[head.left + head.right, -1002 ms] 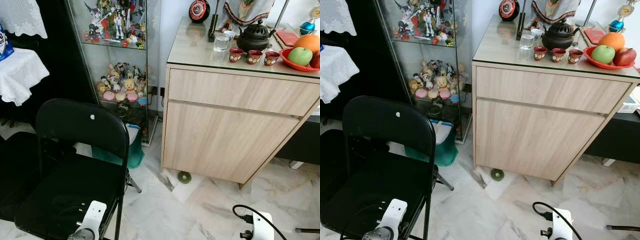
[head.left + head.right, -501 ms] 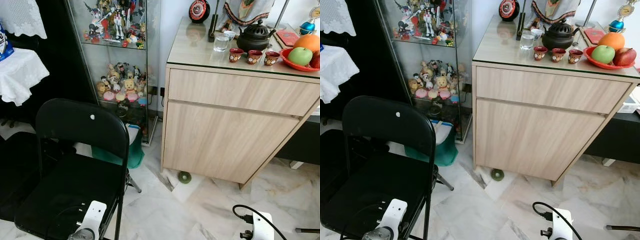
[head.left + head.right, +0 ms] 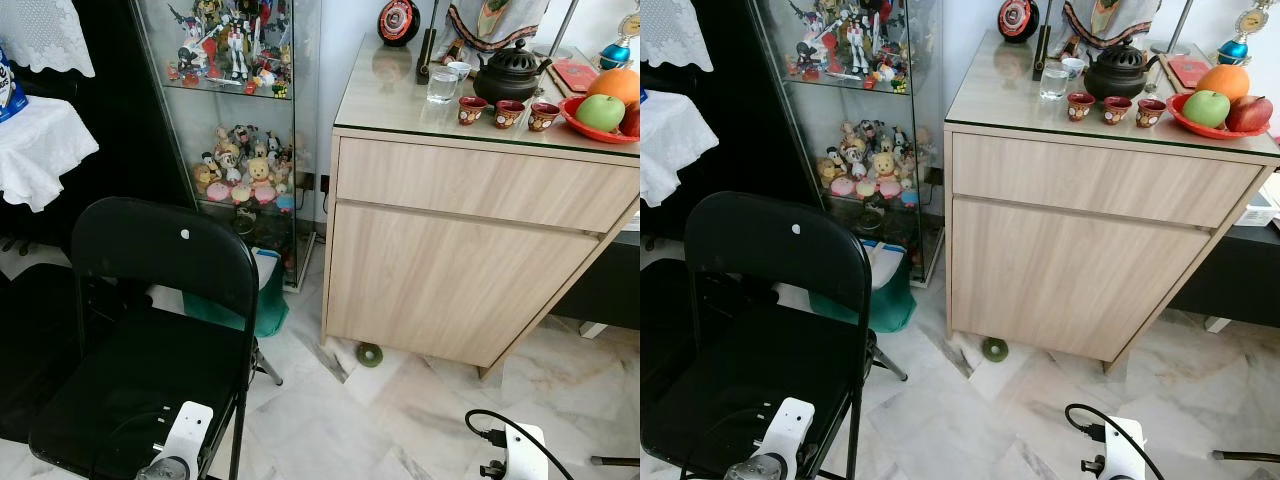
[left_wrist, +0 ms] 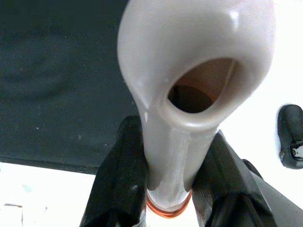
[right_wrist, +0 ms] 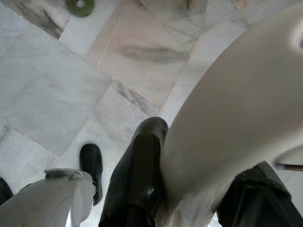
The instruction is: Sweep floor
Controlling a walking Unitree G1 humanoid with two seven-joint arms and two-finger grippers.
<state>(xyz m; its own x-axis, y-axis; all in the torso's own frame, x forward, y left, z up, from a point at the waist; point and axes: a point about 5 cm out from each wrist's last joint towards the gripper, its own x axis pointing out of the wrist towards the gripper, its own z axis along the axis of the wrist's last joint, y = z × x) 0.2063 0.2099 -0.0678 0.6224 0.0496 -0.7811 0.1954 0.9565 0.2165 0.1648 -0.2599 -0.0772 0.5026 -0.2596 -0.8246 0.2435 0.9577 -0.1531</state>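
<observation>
Head view: the marble floor (image 3: 330,420) lies before a wooden cabinet (image 3: 460,260), with a green disc (image 3: 369,354) by its foot and a black folding chair (image 3: 150,330) near left. Sweeping looks barely begun.

Left wrist view: the left gripper (image 4: 173,189) is closed on a pale handle (image 4: 189,94) (a broom, probably).

Right wrist view: the right gripper (image 5: 199,189) clamps a pale handle too. The brush end is hidden. Next, aim it at the disc.

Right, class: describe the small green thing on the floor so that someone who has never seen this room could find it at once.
Start at the light wood cabinet with the tea set on top, to the right of the glass display case. Look down to the cabinet's bottom left corner, where it meets the marble floor. There lies a small green disc with a hole in its middle, the one round green thing on the pale tiles.
</observation>
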